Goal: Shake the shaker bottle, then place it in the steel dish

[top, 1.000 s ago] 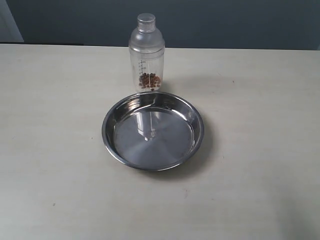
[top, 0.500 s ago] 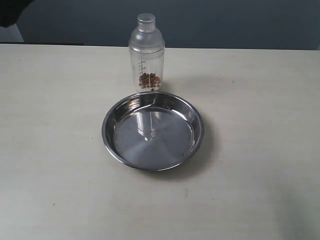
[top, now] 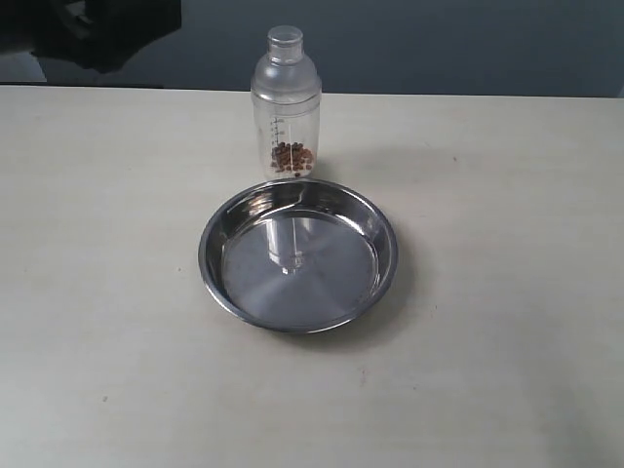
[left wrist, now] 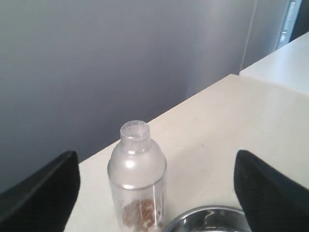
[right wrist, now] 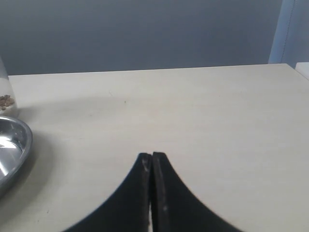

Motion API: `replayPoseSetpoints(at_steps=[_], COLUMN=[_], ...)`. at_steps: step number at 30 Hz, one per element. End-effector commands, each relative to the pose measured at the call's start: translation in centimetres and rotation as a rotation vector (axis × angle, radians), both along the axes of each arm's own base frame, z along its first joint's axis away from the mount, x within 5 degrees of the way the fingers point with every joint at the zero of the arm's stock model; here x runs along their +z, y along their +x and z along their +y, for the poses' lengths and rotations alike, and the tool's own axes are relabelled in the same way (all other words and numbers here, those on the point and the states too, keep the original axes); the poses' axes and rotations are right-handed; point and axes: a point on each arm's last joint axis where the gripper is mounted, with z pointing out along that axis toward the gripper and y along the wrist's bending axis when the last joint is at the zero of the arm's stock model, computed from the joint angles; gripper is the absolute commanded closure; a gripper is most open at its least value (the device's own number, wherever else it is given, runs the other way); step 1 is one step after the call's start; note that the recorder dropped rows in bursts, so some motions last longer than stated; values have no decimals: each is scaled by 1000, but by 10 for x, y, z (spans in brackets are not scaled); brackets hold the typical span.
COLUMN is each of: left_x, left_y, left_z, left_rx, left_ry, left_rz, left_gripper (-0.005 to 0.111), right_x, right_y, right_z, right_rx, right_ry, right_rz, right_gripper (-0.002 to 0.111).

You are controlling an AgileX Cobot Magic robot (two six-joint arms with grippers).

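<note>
The shaker bottle [top: 286,105] stands upright on the table just behind the steel dish [top: 298,255], brown beads at its bottom. In the left wrist view the shaker bottle [left wrist: 137,181] shows between the two wide-apart black fingers, ahead of them, with the steel dish [left wrist: 207,220] rim at the edge. My left gripper [left wrist: 157,186] is open and holds nothing; in the exterior view it is a dark blur [top: 107,29] at the top left, above the table's far edge. My right gripper [right wrist: 152,157] is shut with nothing in it, hovering over bare table right of the steel dish [right wrist: 12,150].
The pale table [top: 507,244] runs wide on all sides of the dish. A dark wall [top: 439,44] stands behind the table's far edge.
The left arm has come into the exterior view at the top left, moving rightward toward the shaker. Shaker and dish have not moved.
</note>
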Motion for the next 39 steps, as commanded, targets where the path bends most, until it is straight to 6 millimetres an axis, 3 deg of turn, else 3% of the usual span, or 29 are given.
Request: replayPoseSetpoints(at_steps=[1,5,7,11,13,16,21,30,33,36,39], left_x=[18,38,36,22,19,21,30,31,57,114,176], left_y=[28,48,52,40,43,45,39,12,7,-6,-32], left_z=[-13,-39,-50,-58,-55,-46,-26,-12,-6,13,31], left_rx=[-141,-210,-171,-292,-208,-129,-169,-393,-312,-35,340], left_ry=[-19,5,-10,-55,-179,-308,-347,-268,-327,-281,-74], left_rz=[-95,-174,-126,-87,67,189,173,243,101,-142,-451], left_gripper=[38,62,68,82,91,88,88,89,106,106,106], right_x=[0,0,0,0,0,0,0,0,0,0,0], right_y=[0,0,0,0,0,0,0,0,0,0,0], right_z=[0,0,0,0,0,0,0,0,0,0,0], right_rx=[-1,-1,-1,-1,-1,-1,-1,-1,-1,-1,-1], right_ry=[-1,-1,-1,-1,-1,-1,-1,-1,-1,-1,-1], right_rz=[-11,-11,-11,-11,-11,-11,-11,-11,-11,-11,-11], right_gripper=[109,109,109,109,109,109,109,109,109,109,109])
